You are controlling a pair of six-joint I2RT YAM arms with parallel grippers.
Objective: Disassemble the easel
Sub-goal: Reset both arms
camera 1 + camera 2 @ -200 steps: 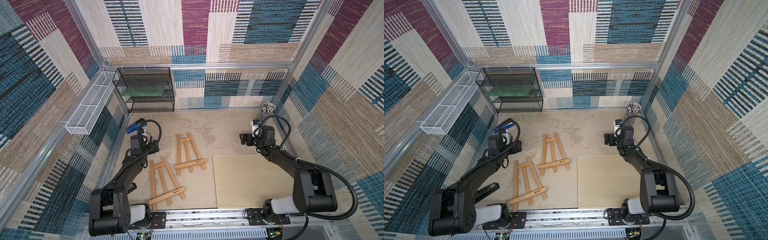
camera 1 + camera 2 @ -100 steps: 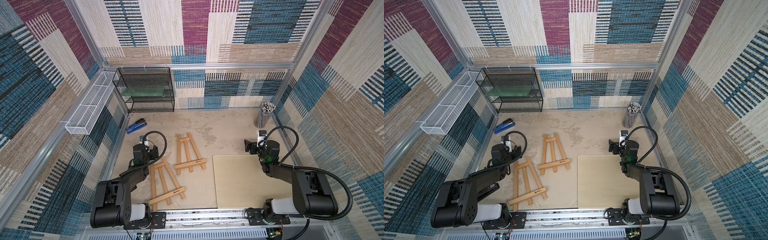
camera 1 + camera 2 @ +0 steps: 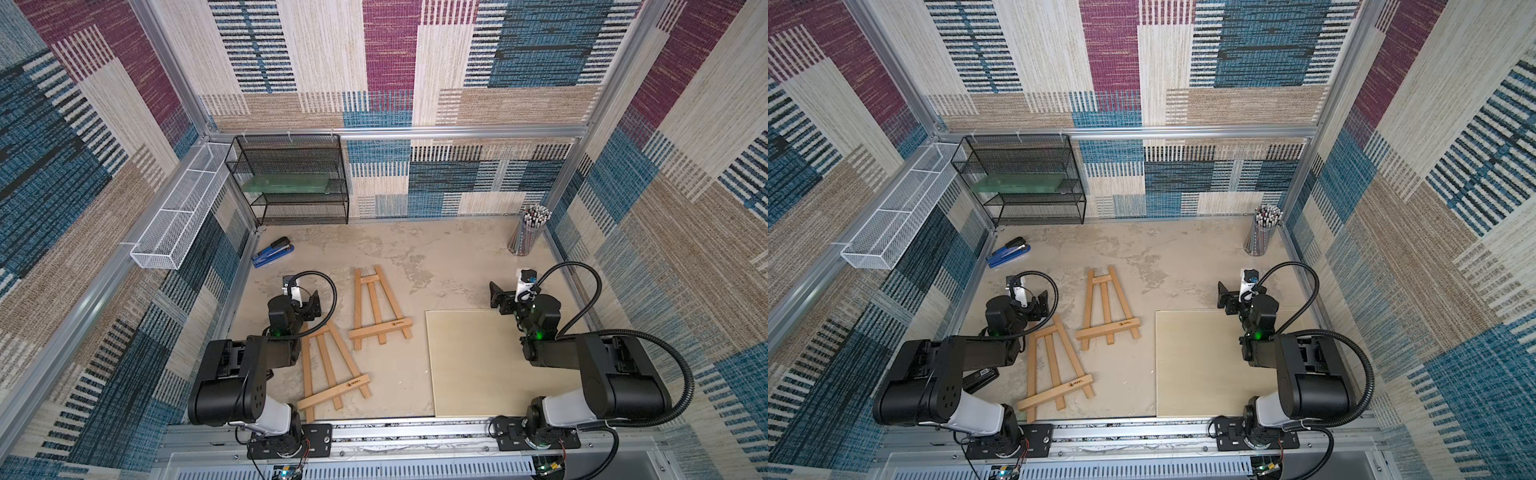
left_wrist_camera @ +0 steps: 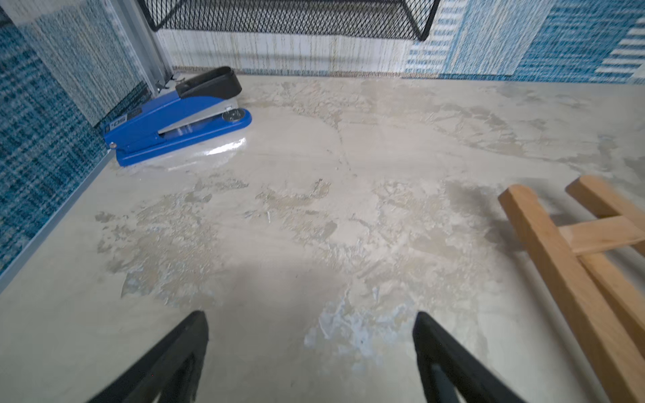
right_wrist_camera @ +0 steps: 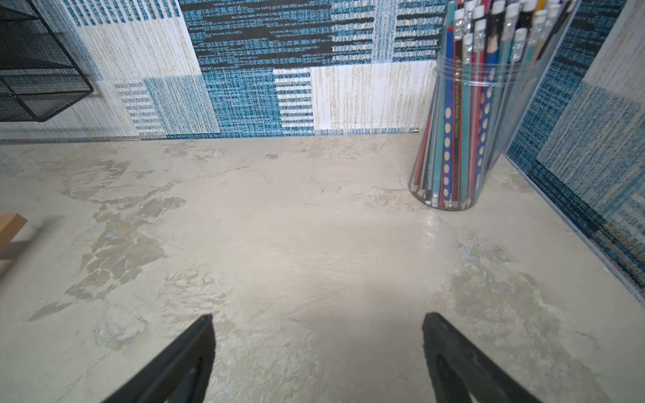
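Wooden easel frame [image 3: 380, 328] lying flat mid-table, second frame [image 3: 333, 392] lying beside it, nearer left arm. Left gripper [image 4: 310, 314] hovering near frames' tops, jaws gaping, gripping nothing. Right gripper [image 5: 317, 315] gaping too, empty, well apart from frames. Both arms crouching low, elbows bent.

We see bright, even overhead light in both top views; shadows soft, edges stretch at 9 & 3 o'clock. Left wrist: glare on table [image 4: 223, 146] by stapler [image 4: 178, 115], easel piece [image 4: 562, 279] slightly blurred. Right wrist: pencil cup [image 5: 464, 139] leans w/ lens distortion.
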